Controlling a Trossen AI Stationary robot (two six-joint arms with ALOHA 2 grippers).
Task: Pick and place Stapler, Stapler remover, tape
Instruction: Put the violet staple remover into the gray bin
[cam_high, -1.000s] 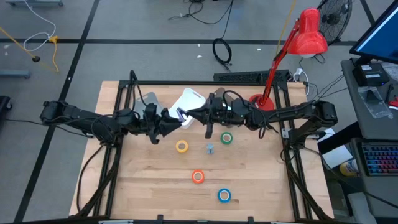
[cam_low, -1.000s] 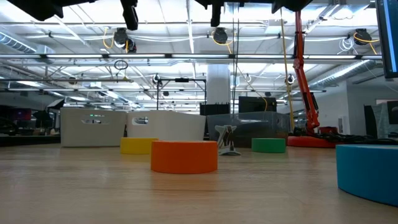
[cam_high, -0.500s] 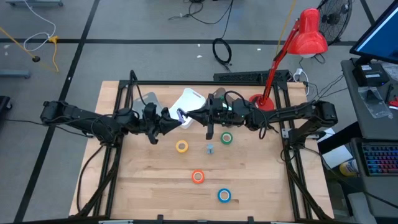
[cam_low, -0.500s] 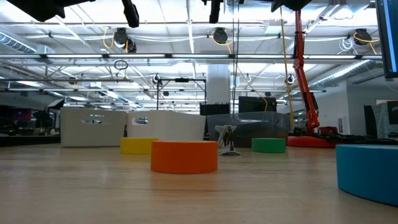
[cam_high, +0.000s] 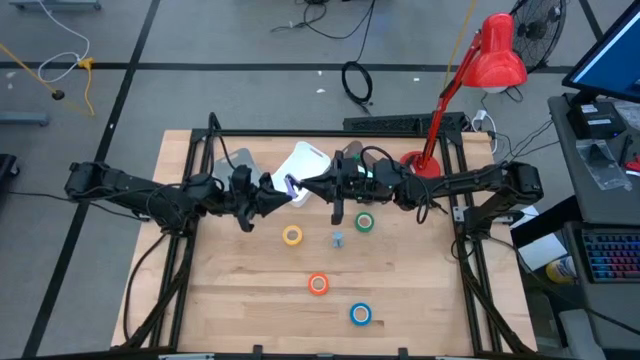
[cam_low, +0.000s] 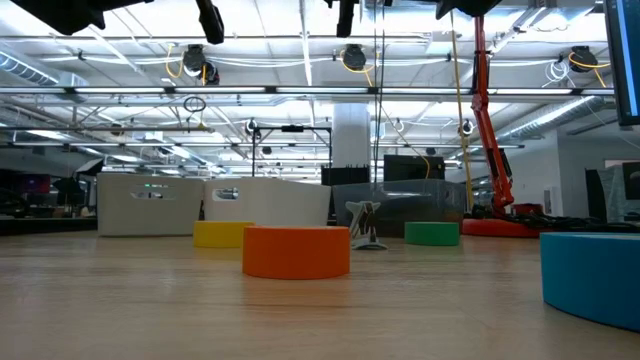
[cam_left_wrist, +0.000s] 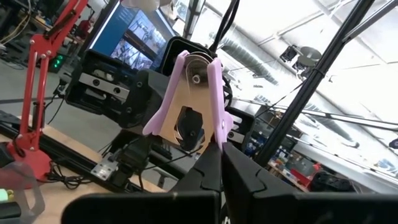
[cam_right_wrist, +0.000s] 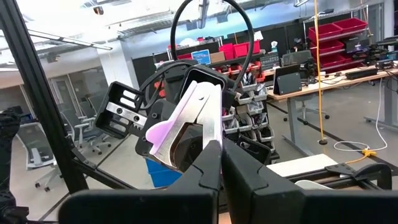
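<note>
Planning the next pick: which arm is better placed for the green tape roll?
Right, probably: the green tape roll lies nearer the right hand than the left hand, though both grip the staple remover.

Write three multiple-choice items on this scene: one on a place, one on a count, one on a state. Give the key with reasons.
1. Which tape roll lies nearest the red lamp's base?
A yellow
B green
C blue

2. How many tape rolls lie on the table?
A two
B three
C four

3. The purple staple remover is:
A flat on the table
B gripped in the air
C under the lamp

Key:
1 B: in the high view the green roll sits closest to the lamp's base.
2 C: yellow, green, orange and blue.
3 B: the left hand and the right hand both pinch it above the table.
</note>
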